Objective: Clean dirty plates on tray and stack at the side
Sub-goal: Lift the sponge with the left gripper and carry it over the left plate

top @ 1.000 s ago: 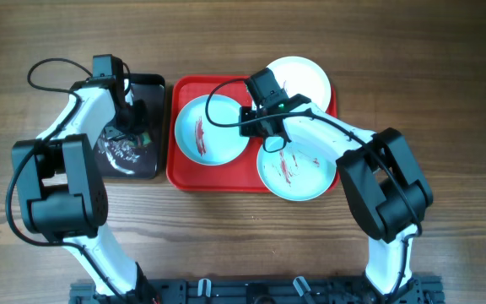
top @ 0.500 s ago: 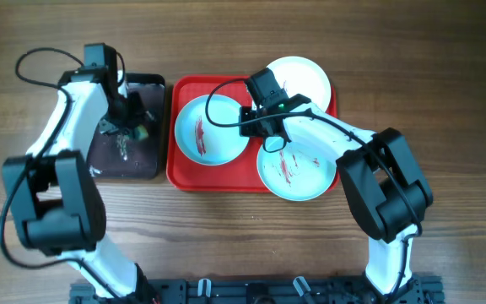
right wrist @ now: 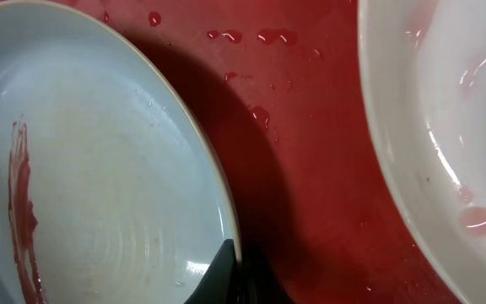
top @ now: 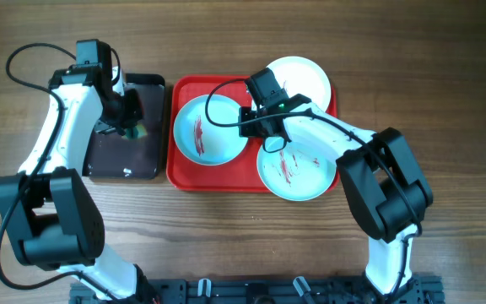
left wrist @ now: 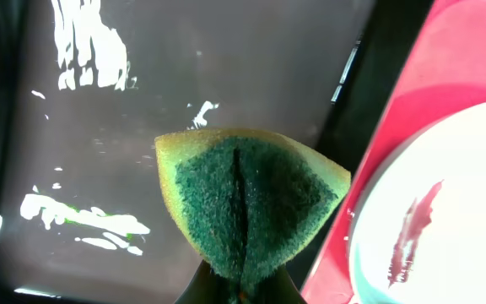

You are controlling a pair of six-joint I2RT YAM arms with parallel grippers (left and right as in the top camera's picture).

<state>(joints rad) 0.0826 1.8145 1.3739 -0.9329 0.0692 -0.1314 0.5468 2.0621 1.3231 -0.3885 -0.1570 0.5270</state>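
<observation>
Overhead: red tray (top: pixel 180 173) on the table (top: pixel 445 51), carrying left mint-blue plate (top: pixel 212 129), right mint-blue plate (top: pixel 298 173), both smeared, and white plate (top: pixel 306 76) at its far right corner. Left tool (top: pixel 128 128) clenched on a green sponge (top: pixel 141 132) above the black tray (top: pixel 125 160); right tool (top: pixel 260 137) pinching the left mint-blue plate's right rim. Left wrist: sponge folded, black tray beneath. Right wrist: rim clamped, droplets on red tray.

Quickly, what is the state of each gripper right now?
Left gripper: closed, holding a green and yellow sponge.
Right gripper: closed on the rim of a pale blue plate.
</observation>
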